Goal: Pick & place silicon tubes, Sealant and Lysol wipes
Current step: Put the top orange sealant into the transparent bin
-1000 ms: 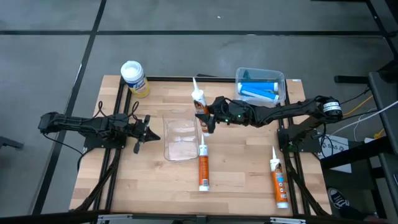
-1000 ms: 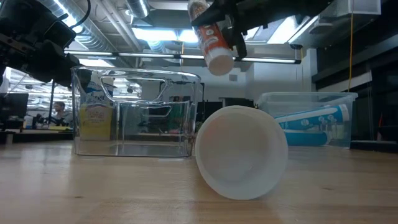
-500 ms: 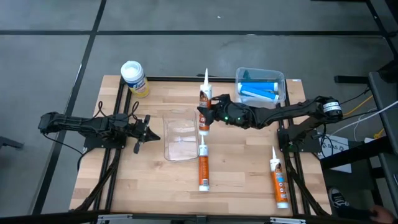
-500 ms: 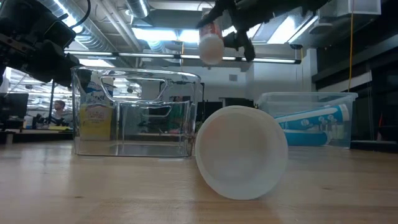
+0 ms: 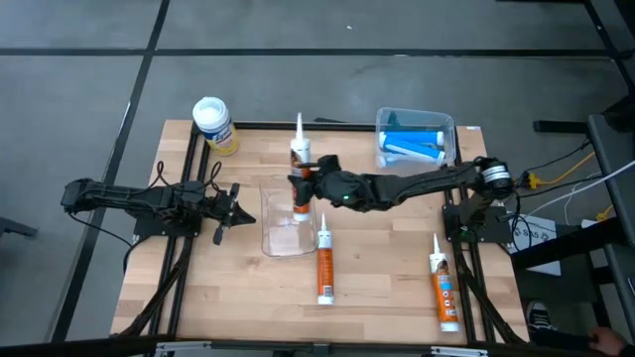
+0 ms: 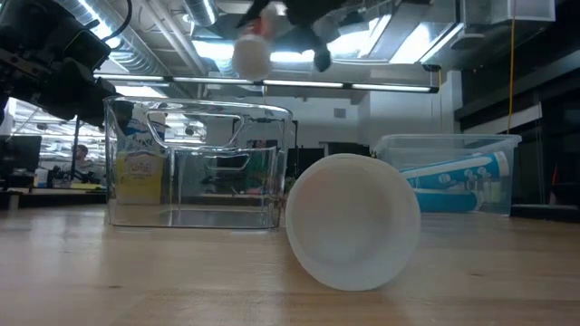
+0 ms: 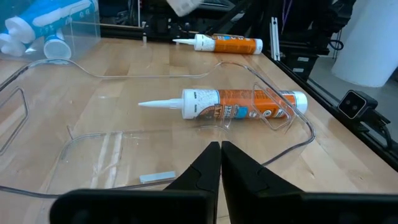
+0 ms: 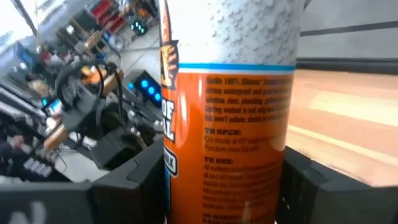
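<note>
My right gripper [image 5: 304, 180] reaches from the table's right and is shut on an orange-and-white sealant tube [image 5: 300, 157], which hangs above the far rim of a clear bin [image 5: 288, 226]. The tube's white flat end [image 6: 251, 56] faces the low camera. Two more orange tubes [image 5: 324, 264] [image 5: 444, 290] lie flat on the table. The yellow Lysol wipes canister [image 5: 214, 123] stands at the far left corner. Blue tubes [image 5: 415, 145] lie in a clear tub. My left gripper [image 5: 234, 206] waits shut at the left, beside the bin. My right gripper pinches the tube's orange body [image 8: 230, 143] between its two fingers [image 8: 140, 183], one on each side. The fingers come roughly level from the table's right and lie across the tube. The tube is lifted clear, its nozzle [image 5: 299, 121] pointing toward the table's far edge.
The clear tub with blue tubes [image 6: 451, 181] stands at the far right. One lying tube's round end [image 6: 353, 223] sits close to the low camera. The left wrist view shows that tube [image 7: 239, 106] through the bin's wall. Bare wood lies near the front edge.
My right gripper has carried the tube toward the table's left and a little up, rolling as it went. The tube has swung from hanging tilted, flat end down, to nearly level, and now stands over the clear bin's far rim.
</note>
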